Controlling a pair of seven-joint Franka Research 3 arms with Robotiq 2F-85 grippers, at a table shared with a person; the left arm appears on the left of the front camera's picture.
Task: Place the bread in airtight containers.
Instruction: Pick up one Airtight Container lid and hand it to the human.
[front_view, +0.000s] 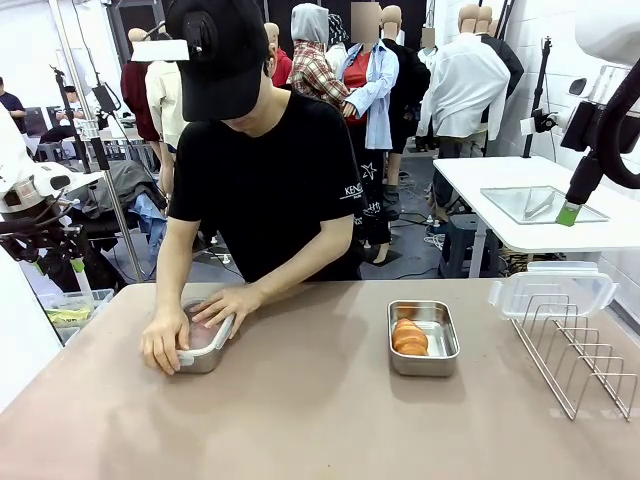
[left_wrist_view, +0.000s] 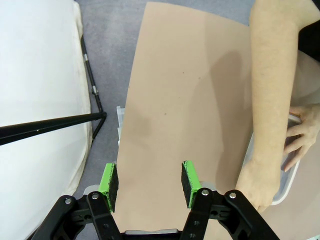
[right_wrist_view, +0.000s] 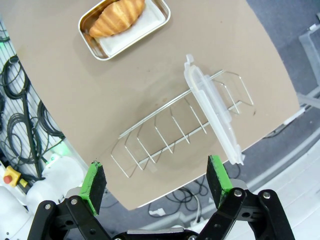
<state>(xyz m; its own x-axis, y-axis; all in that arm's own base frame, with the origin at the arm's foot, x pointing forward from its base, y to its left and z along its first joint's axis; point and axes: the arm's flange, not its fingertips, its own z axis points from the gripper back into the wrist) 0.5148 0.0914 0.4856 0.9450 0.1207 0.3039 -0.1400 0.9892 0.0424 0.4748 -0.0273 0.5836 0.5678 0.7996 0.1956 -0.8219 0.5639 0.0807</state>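
Note:
An open steel container (front_view: 423, 337) stands right of the table's middle with bread (front_view: 409, 336) in it. From above, the bread (right_wrist_view: 117, 15) lies at one end of this container (right_wrist_view: 150, 22). A person's two hands press a clear lid onto the other container (front_view: 205, 342) at the table's left; its contents are hidden. That container's corner (left_wrist_view: 286, 180) shows beside the person's forearm. A second clear lid (right_wrist_view: 215, 112) leans on the wire rack (right_wrist_view: 165, 135). My left gripper (left_wrist_view: 149, 184) hovers open over bare table. My right gripper (right_wrist_view: 156, 181) is open high above the rack.
The wire rack (front_view: 580, 360) with the lid (front_view: 553, 290) stands at the table's right edge. A flat clear tray (front_view: 540, 203) lies on a white table behind. Cables and floor lie beyond the table edges. Bare tabletop stretches along the near side.

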